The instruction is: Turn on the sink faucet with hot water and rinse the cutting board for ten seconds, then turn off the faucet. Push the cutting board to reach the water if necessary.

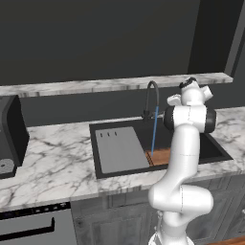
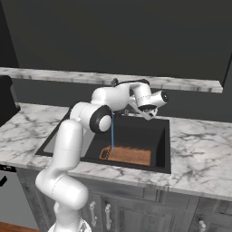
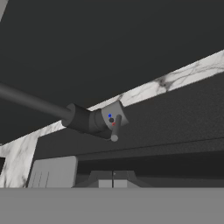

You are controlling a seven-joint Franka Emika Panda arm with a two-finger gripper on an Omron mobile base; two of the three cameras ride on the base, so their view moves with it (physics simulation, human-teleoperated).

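The thin light-blue stream of water (image 1: 153, 135) is running from the thin dark metal gooseneck faucet (image 1: 151, 99) and lands near the left end of the small brown striped wooden cutting board (image 2: 128, 155), so the step in hand looks like the rinse itself, with the shut-off to follow. The board lies flat on the floor of the wide black recessed sink (image 2: 165, 144), just right of the larger flat grey slab with three slots (image 1: 119, 149). Its long axis runs side to side along the sink's front wall, parallel to the edge of the white-grey marble bench (image 1: 52, 158).

The tool (image 2: 149, 113) hangs beside the faucet's base, above the sink's rear edge. Whether its fingers are spread or closed cannot be told. In the hand view the faucet's small dark lever (image 3: 116, 128) sits straight ahead, a short way off.

To do this step well, the arm should wait clear of the stream for the full rinse — then approach the lever squarely and push it steadily, without catching the spout. Since the water strikes only one end, a nudge of the board leftward may wet more of it.
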